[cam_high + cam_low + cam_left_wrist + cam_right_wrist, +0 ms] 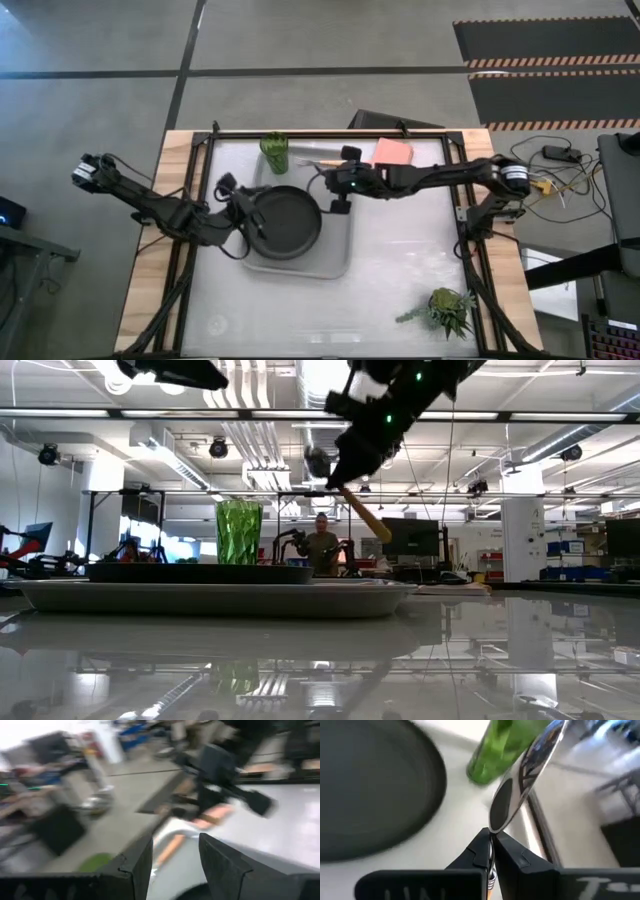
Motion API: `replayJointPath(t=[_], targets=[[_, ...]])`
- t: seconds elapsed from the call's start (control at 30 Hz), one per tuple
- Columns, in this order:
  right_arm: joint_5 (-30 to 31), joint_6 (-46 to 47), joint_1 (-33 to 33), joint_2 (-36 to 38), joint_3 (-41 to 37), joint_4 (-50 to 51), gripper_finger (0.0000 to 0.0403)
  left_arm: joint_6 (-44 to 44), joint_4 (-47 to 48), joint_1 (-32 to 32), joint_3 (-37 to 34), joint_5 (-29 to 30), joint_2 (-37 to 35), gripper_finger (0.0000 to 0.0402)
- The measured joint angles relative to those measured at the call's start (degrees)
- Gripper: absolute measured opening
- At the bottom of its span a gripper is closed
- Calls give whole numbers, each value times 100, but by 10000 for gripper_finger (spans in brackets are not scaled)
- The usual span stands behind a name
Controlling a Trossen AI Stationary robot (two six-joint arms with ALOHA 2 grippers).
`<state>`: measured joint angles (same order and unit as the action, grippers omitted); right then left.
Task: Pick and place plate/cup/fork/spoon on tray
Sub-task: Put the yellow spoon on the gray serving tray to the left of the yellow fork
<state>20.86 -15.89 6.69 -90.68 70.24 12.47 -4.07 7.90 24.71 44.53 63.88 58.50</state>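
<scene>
Now the right gripper (pixel 341 203) hangs above the tray's (pixel 338 262) right edge, and its two fingers (pixel 517 857) are closed on the neck of the spoon (pixel 512 802). In the right wrist view the silver bowl stands out beyond the fingertips, pointing toward the green cup (pixel 497 750); in the low view the orange handle slants down under the gripper, clearly in the air and not touching the tray. So the spoon is lifted but not yet placed.

The left gripper (pixel 257 222) is at the left side of the black plate (pixel 290 220), and its fingers (pixel 220 865) stand apart with nothing between them. I judge that the plate is already released.

The plate lies flat on the tray, filling most of its middle. The cup stands upright at the tray's far left corner, just inside the rim. These two things seem to be done.

Near the far edge of the table, between the cup and the salmon-pink pad (pixel 392 152), a slim piece with an orange handle lies just inside the tray's far rim; probably it is the fork (pixel 328 162), but the tines are too small to tell. If so, what is left is to put down the spoon.

A small plant (pixel 449 308) stands near the table's near right corner, well apart from the work.
</scene>
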Motion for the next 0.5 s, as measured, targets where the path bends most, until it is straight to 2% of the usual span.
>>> replayJointPath(t=[0.07,0.13,0.23,0.33,0.5], targets=[[25,141,77,-234,-4,-130,8,11,70,0,-7,524,12,142],[311,111,142,-499,-4,-385,8,43,80,0,-11,810,13,142],[846,-249,211,-873,65,-836,8,52,162,4,-11,857,-32,142],[919,-580,318,-1223,258,-1169,8,53,226,4,-14,866,-76,142],[1153,-728,499,-1857,648,-888,8,45,310,4,-17,864,-211,142]])
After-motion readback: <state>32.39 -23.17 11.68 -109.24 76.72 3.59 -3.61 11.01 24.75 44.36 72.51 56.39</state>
